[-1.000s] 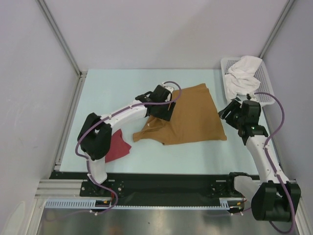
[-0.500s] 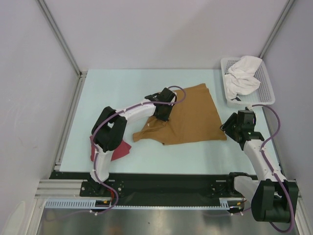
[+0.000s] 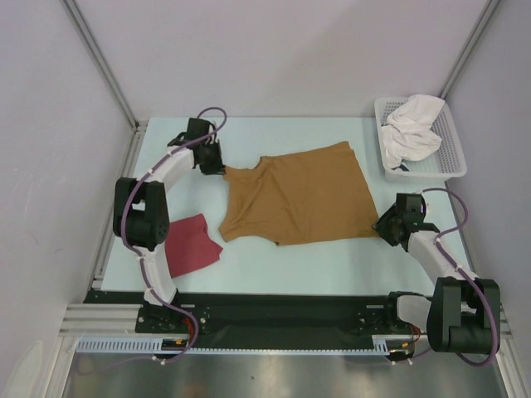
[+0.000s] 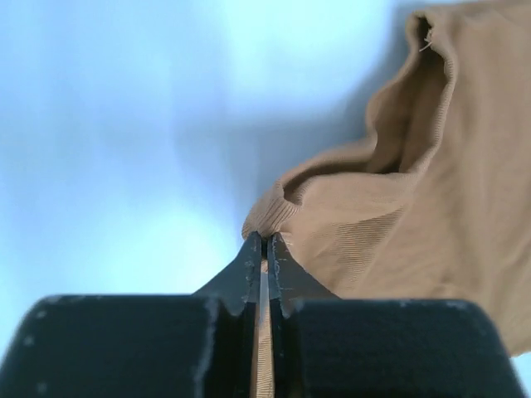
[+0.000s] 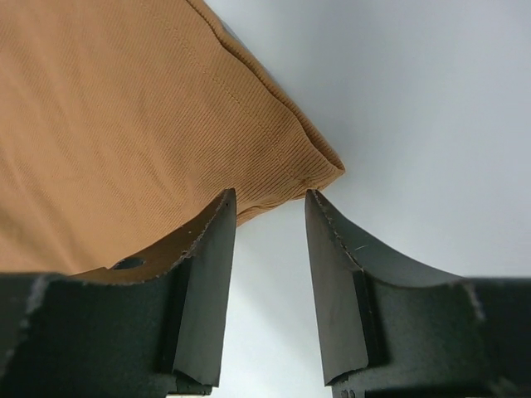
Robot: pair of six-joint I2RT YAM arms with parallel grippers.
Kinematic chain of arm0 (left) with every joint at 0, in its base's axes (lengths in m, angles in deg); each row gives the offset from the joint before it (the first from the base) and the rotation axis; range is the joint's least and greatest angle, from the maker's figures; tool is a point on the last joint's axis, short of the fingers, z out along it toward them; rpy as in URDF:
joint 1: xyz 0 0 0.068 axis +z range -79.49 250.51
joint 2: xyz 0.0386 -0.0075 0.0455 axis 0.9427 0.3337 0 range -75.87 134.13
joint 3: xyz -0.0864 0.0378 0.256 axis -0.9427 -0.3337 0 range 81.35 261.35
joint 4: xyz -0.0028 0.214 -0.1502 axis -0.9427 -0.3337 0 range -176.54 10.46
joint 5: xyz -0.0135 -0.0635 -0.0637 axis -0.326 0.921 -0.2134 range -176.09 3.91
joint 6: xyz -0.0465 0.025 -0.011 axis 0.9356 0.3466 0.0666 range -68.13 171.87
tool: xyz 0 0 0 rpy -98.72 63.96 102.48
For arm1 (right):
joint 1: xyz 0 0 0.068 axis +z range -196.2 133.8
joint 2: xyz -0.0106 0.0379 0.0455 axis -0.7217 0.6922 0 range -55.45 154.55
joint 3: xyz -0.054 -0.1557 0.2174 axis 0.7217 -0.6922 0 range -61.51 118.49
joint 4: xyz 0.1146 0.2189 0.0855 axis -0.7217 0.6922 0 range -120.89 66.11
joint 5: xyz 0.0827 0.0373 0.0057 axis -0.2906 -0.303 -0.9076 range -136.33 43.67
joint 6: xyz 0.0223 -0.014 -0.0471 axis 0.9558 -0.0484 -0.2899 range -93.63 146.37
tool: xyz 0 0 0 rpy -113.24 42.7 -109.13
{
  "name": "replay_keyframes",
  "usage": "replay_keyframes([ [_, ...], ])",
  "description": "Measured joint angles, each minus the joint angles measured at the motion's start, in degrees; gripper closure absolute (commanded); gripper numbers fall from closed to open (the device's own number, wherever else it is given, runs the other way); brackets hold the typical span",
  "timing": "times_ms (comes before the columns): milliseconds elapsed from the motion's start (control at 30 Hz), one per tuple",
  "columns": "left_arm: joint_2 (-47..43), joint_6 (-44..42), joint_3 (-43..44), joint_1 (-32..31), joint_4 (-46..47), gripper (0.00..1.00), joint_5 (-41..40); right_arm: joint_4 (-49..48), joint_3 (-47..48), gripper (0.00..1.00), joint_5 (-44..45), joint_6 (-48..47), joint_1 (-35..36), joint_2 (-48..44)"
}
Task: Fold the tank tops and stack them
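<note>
tan tank top [image 3: 299, 199] lies spread, not yet folded

left gripper [image 4: 264, 242] pinches a strap [image 4: 272, 215] of the tan tank top, mid-frame; right gripper [image 5: 270, 217] stands spread at its hem corner [image 5: 319, 162]. dark red tank top [image 3: 192, 246] lies apart, lower left. folding and stacking remain.

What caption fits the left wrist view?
Left pincer shut on a strap of the tan top, pale table behind.

Tan top [image 3: 303, 199] spread flat; red top [image 3: 191, 242] near-left.
</note>
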Motion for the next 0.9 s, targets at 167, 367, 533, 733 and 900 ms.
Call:
replay_keyframes([
  [167,4.2,1.9,2.9,5.8,0.0,0.29,1.6,-0.9,0.0,0.57,-0.4,0.9,-0.1,1.2],
  [367,5.1,3.1,4.2,5.9,-0.6,0.13,-1.9,-0.8,-0.1,0.56,0.0,0.9,-0.1,0.3],
  [533,-0.6,3.0,1.0,2.9,-0.4,0.13,-6.6,-0.9,-0.1,0.58,0.6,1.1,-0.4,-0.9],
  [733,-16.3,3.4,-12.3,-10.8,2.1,0.13,-10.4,-1.2,-0.2,0.57,0.7,2.7,-1.6,1.5],
  [900,-26.2,4.1,-20.9,-18.9,2.4,0.13,-11.9,-1.4,-0.5,0.55,0.7,4.7,-2.6,2.7],
])
